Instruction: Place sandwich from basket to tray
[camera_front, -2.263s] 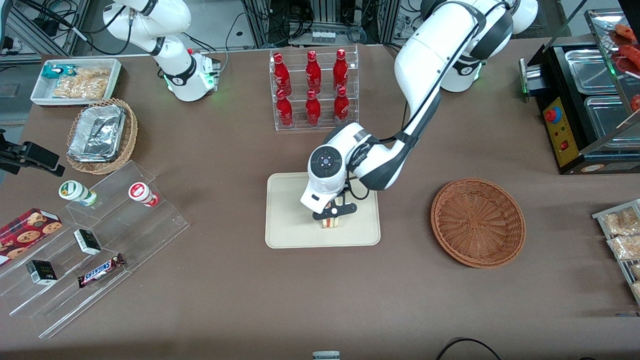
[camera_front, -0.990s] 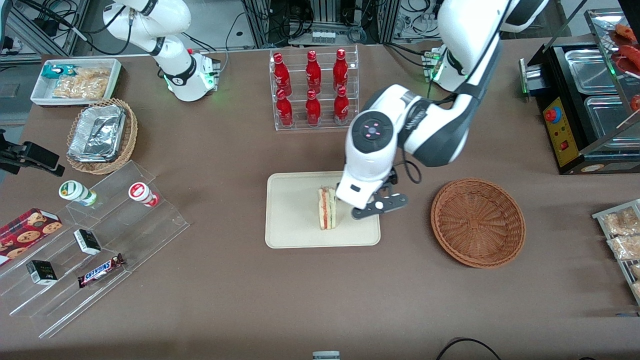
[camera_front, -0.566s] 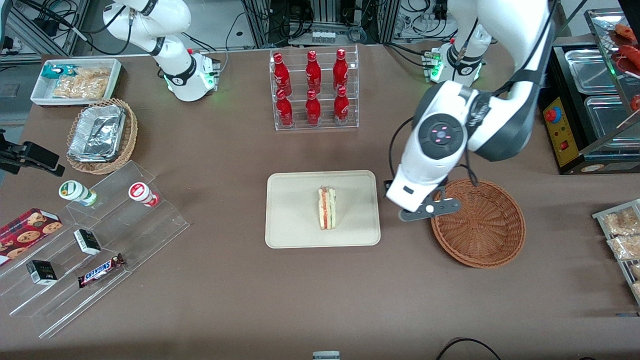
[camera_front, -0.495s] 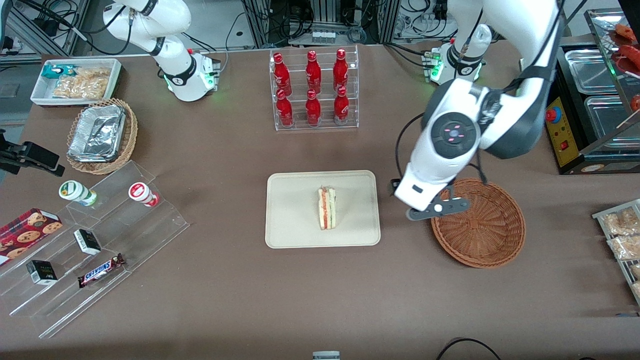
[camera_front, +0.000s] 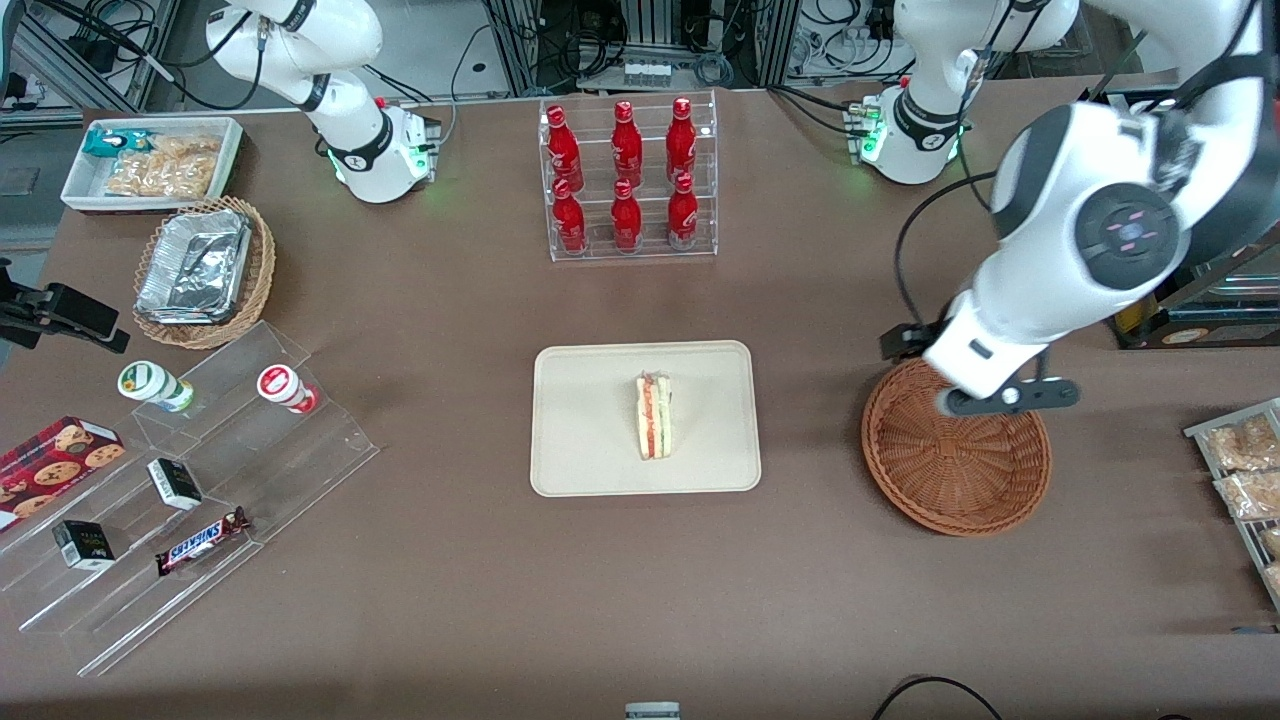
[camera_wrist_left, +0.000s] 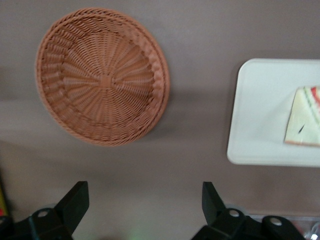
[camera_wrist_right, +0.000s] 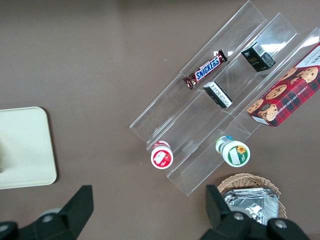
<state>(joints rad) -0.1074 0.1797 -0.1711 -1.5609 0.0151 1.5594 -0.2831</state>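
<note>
The working arm reached out from its base at the edge of the worktop (camera_front: 480, 600) farther from the front camera, its wrist folded downward, and the end effector (camera_front: 1005, 397) hung above the rim of the basket (camera_front: 955, 470), over the part of it farther from the front camera. Its two dark fingers (camera_wrist_left: 75, 200) stood spread wide apart in the wrist view, with nothing between them.

The basket, a round reddish-brown wicker bowl (camera_wrist_left: 102, 75), showed only its bare weave. It sat on the worktop toward the working arm's end, well apart from the tray (camera_front: 590, 470).

The tray, cream-beige with a low rim (camera_wrist_left: 255, 110), lay near the middle of the worktop. The sandwich (camera_front: 654, 417) stood on it near its centre, its red and green filling edge facing up in the front view, with bare tray surface all around it. In the left wrist view only part of the sandwich (camera_wrist_left: 304, 117) showed, cut off by the frame.

Farther from the front camera than the tray stood a clear rack of red bottles (camera_front: 627, 175) in two rows. Toward the parked arm's end a lighter wicker basket (camera_front: 262, 265) held foil containers (camera_front: 195, 265), and a white bin (camera_front: 75, 185) held bagged snacks (camera_front: 165, 165). Clear stepped shelves (camera_front: 300, 455) nearby carried a candy bar (camera_front: 203, 540), small dark boxes (camera_front: 175, 483) and two round tubs (camera_front: 285, 388).
</note>
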